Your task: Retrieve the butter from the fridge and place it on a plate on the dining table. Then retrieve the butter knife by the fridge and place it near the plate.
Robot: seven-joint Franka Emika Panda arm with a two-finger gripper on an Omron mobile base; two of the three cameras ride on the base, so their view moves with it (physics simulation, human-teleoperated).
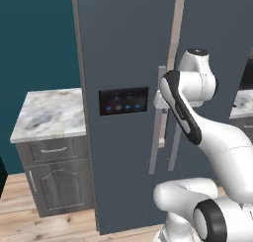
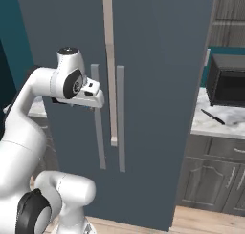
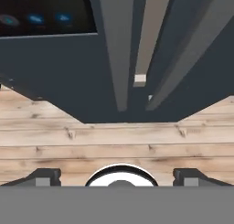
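Two long grey bar handles (image 2: 110,118) run down the closed doors of the fridge (image 1: 123,48), and the gripper (image 3: 117,178) hangs just in front of them with its jaws spread wide, holding nothing. The butter knife (image 2: 213,117) lies on the marble counter (image 2: 215,125) just right of the fridge, in front of a black microwave (image 2: 228,80).

Soft, even light is filling the room, coming from nowhere in particular, and nothing is throwing a hard shadow. The fridge (image 1: 123,48) is sitting flat and matte with no glare, its panel (image 1: 123,101) glowing with small blue lights. The white arm (image 1: 212,137) is shading gently grey on its undersides. Everything is looking a little soft and pixelled, the floor (image 3: 114,141) grain smearing in the hand view, with edges staying straight
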